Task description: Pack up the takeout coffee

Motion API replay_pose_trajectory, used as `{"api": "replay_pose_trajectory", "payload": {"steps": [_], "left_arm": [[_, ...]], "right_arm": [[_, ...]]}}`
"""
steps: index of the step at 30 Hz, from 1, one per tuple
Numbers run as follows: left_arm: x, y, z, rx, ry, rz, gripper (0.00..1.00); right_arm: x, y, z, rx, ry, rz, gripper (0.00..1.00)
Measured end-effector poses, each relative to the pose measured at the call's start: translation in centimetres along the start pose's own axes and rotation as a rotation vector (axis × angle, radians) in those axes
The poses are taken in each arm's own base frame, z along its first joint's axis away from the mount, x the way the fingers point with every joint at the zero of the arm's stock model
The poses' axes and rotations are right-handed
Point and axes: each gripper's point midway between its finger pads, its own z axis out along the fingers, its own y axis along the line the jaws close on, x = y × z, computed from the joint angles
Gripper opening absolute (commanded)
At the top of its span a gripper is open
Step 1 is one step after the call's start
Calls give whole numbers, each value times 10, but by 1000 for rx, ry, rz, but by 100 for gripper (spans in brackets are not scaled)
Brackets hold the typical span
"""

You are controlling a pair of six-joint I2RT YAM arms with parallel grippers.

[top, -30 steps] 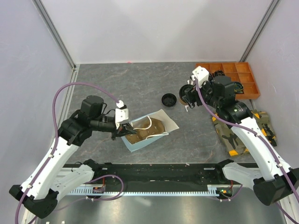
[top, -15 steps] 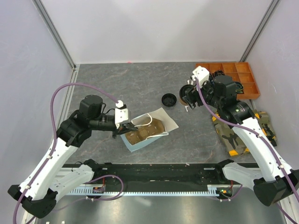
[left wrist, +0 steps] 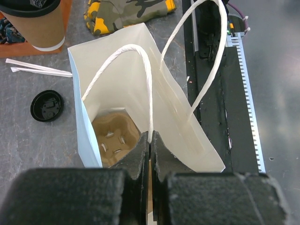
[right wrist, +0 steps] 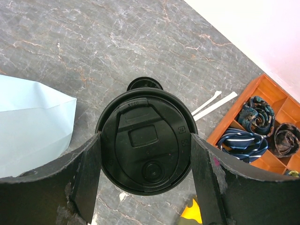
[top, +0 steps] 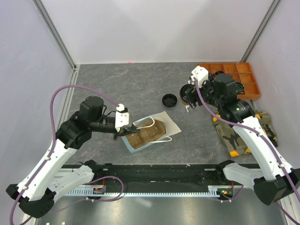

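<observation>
The takeout coffee, a tan cup with a black lid, sits between the fingers of my right gripper, which is shut on its sides. In the top view the cup is right of centre, near the orange tray. My left gripper is shut on a white handle of the light-blue paper bag and holds its mouth open. The bag leans open on the table with the tan pulp carrier inside. My left gripper is at the bag's left end.
A loose black lid lies between the bag and the cup; it also shows in the left wrist view. Two white stirrers lie by the orange tray of rolled ties. A camouflage cloth lies at the right.
My left gripper has shifted slightly with the bag handle, and the bag's mouth stands wider, showing more of the carrier. The right gripper and cup have hardly moved.
</observation>
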Motion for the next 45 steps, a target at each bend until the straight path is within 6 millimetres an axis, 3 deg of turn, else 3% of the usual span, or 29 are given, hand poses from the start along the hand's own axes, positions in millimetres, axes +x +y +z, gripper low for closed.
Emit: {"api": "replay_pose_trajectory", "payload": {"steps": [5,10,13,19,27,40,45], "left_arm": [[0,1,0,-3,0,-3,2],[2,14,6,-53,14,-77,2],[7,24,12,-88,32,-146,2],[17,56,15,-228,82,-255,2],[21,93,-6,-396,59,-402,2],[8,73,-12,-326,-32,-393,2],[11,77,-9,-333,-47,-485,2]], "right_arm": [[-1,1,0,-7,2,0,56],[-20,2,-5,-27,-36,8,54],[-36,7,-10,-57,-79,9,53],[-42,19,-15,-122,-104,21,52],[-50,29,-20,-171,-138,36,52],[-116,23,-24,-200,-306,44,52],[-136,35,-29,-268,-355,73,52]]}}
